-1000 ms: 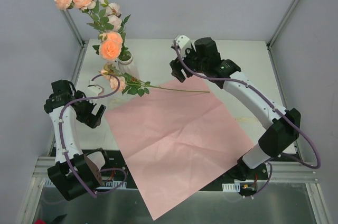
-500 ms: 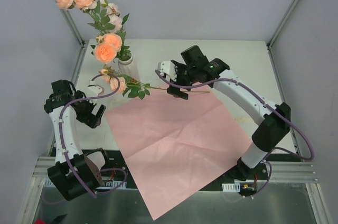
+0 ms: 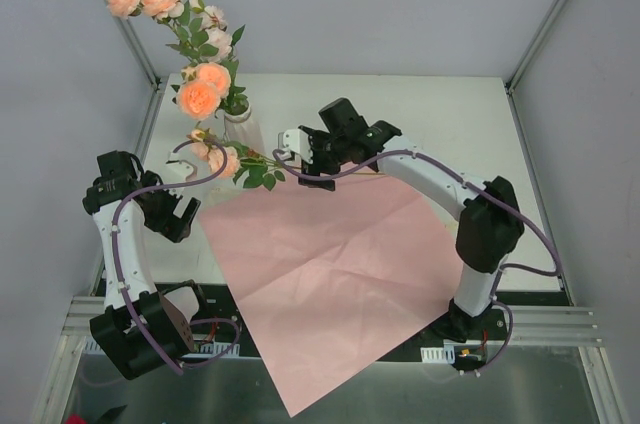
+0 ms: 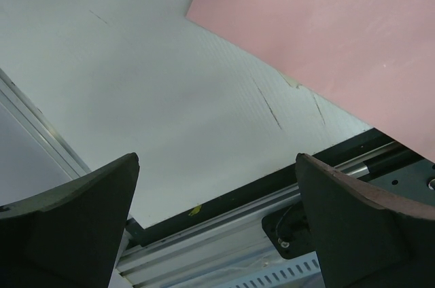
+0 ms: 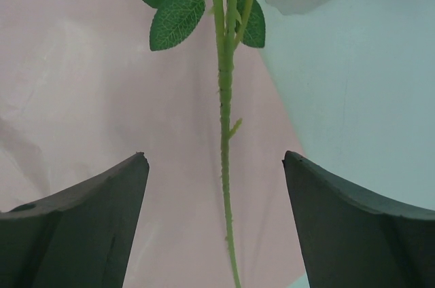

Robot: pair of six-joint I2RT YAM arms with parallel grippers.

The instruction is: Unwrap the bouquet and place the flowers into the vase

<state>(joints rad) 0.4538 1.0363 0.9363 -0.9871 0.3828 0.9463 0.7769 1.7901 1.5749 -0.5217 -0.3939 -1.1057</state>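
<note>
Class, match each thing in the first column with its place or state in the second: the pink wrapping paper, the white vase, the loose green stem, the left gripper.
Column one:
1 pink wrapping paper
2 white vase
3 loose green stem
4 left gripper

Column two:
A standing at the far left of the table, roses in it
B open, holding nothing
C spread flat on the table
D running between the open fingers of the right gripper

Pairs: 1-C, 2-A, 3-D, 4-B

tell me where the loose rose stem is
The rose stem lies along the far edge of the pink wrapping paper, beside the white vase, left of centre in the top view, under the right gripper.
</note>
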